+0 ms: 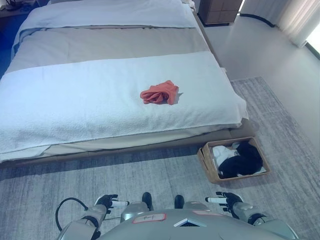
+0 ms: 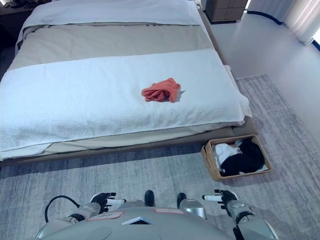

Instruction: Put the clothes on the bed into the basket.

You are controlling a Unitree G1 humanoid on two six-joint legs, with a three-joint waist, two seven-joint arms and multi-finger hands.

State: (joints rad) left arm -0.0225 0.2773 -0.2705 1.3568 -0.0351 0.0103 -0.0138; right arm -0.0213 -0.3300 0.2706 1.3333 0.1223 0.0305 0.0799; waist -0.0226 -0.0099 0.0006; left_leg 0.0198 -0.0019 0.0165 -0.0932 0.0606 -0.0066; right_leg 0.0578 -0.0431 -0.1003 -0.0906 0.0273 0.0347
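A crumpled salmon-red piece of clothing (image 1: 160, 93) lay alone on the white terry blanket (image 1: 75, 105) that covered the foot end of the wide low bed (image 1: 100, 47), right of the blanket's middle and well back from its near edge. Beyond the blanket the bed showed a beige cover, then a pale sheet at the head end.

The rectangular woven tan basket (image 1: 206, 161) stood on the grey patterned rug (image 1: 150, 175) just beside the bed's near right corner, well apart from the red garment. Inside it lay a black garment (image 1: 242, 160) over white cloth (image 1: 221, 152).

The robot's left hand (image 1: 109, 202) hung low at the lower left, over the rug, fingers relaxed and extended, grasping nothing. The robot's right hand (image 1: 227, 200) hung at the lower right, near the basket's front side but not touching it, likewise released and empty.

A dark wooden cabinet (image 1: 217, 11) stood on the pale floor (image 1: 260, 50) beyond the bed's far right corner, and light curtains (image 1: 295, 17) hung at the upper right.
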